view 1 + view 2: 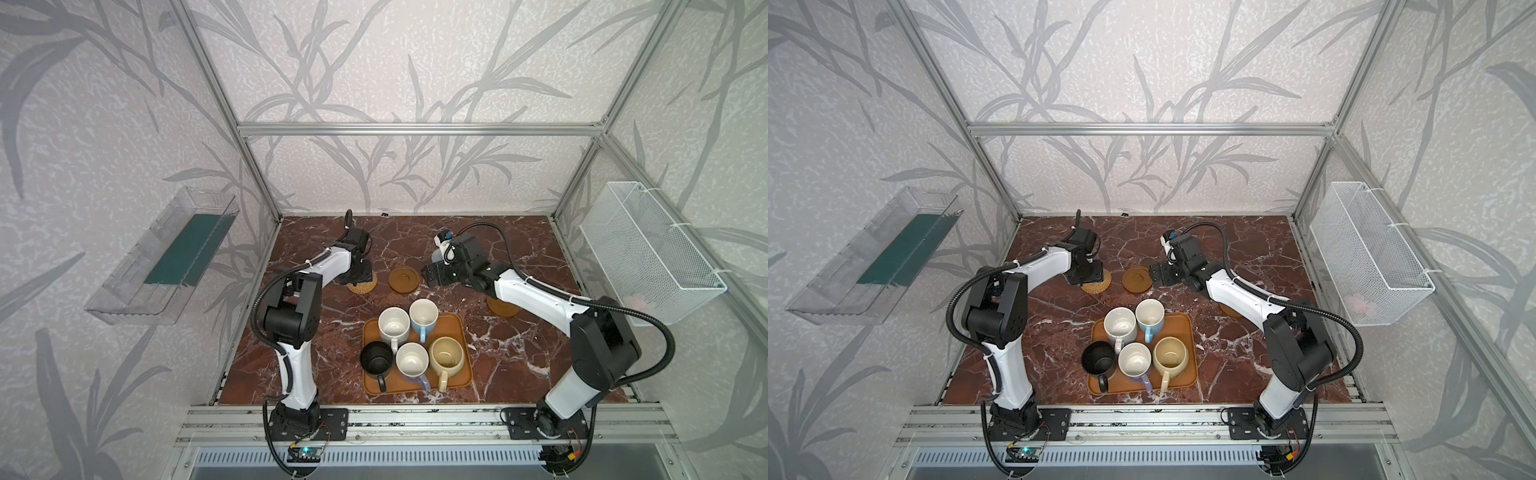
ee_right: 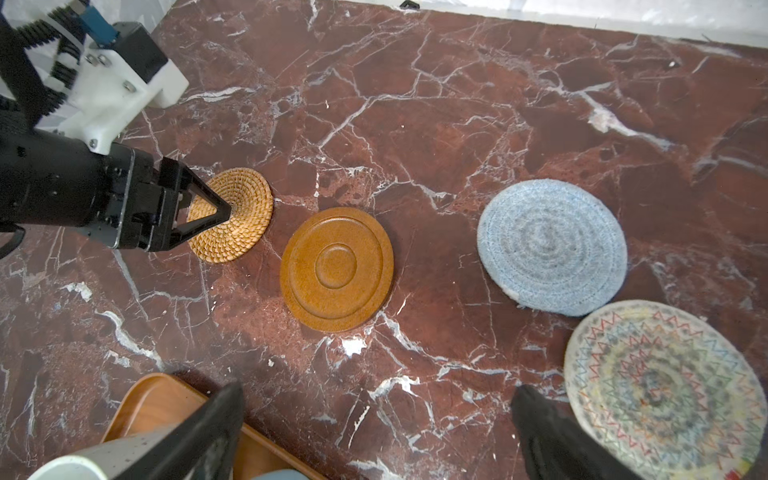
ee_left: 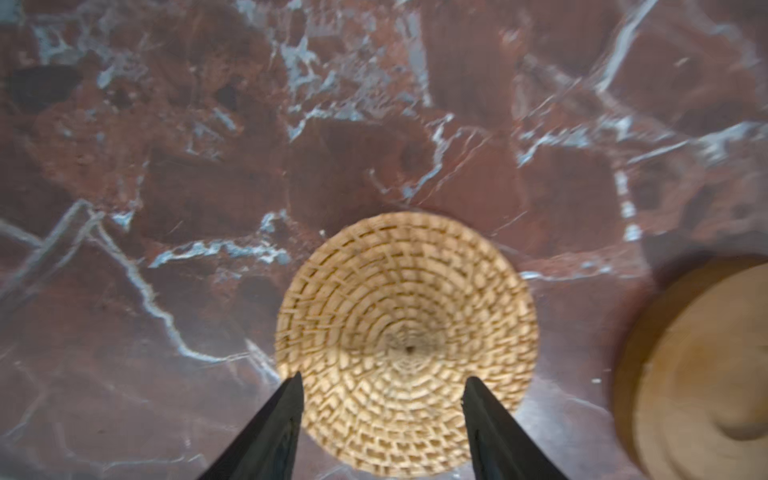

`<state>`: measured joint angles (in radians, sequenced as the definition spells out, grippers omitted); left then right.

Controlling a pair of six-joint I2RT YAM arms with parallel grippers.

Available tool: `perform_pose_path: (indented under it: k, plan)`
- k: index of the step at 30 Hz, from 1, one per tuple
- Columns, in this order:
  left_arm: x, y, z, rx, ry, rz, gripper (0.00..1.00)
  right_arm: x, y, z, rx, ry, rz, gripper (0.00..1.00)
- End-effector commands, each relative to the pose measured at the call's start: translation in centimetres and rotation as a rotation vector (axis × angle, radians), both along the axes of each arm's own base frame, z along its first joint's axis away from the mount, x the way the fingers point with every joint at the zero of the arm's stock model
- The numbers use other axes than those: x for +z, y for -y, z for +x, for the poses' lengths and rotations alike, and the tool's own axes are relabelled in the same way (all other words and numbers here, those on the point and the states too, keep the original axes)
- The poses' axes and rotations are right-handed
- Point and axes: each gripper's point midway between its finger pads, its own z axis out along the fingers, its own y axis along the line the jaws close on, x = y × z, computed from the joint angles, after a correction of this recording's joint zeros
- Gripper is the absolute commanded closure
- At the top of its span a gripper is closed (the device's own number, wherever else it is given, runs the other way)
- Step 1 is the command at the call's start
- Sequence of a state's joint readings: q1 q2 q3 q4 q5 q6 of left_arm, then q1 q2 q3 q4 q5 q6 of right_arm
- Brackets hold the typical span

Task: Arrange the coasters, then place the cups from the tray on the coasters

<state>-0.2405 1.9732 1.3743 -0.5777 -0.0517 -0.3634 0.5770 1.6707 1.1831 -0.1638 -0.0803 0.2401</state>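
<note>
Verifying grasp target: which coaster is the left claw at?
The tan woven rattan coaster, under the left claw. The smooth brown coaster sits beside it; the grey-blue coaster and the patterned cream coaster lie farther off.

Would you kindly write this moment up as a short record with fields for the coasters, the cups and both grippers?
coasters on table: rattan coaster, brown coaster, grey-blue coaster, patterned cream coaster; second brown coaster partly under the right arm
cups: white cup, light blue cup, black cup, lavender cup, cream-yellow cup, all upright on the tray
cups on coasters: none
left gripper: jaws apart, tips over the rattan coaster, contact unclear
right gripper: open, empty
</note>
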Motion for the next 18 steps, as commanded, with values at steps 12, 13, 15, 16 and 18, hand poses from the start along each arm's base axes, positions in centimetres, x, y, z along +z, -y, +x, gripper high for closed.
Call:
perform_pose_path:
  k: [12,13,15,16,18]
  plan:
    - [-1.2,-4.6,-2.4,0.087,-0.128,0.194,0.38,0.6,-1.5,0.3,0.020,-0.009,0.036,0.00]
    - [-1.2,-4.8,-2.6,0.093,-0.125,0.190,0.38,0.7,-1.6,0.3,0.022,-0.007,0.036,0.00]
    - [-1.2,-4.9,-3.1,0.097,-0.123,0.180,0.39,1.0,-1.7,0.3,0.027,-0.003,0.038,0.00]
    - [-1.1,-4.9,-3.2,0.098,-0.122,0.175,0.39,-0.1,-1.9,0.4,0.028,-0.022,0.022,0.00]
    - [-1.0,-4.5,-2.9,0.090,-0.102,0.146,0.39,-0.3,-2.1,0.5,0.035,-0.028,0.014,0.00]
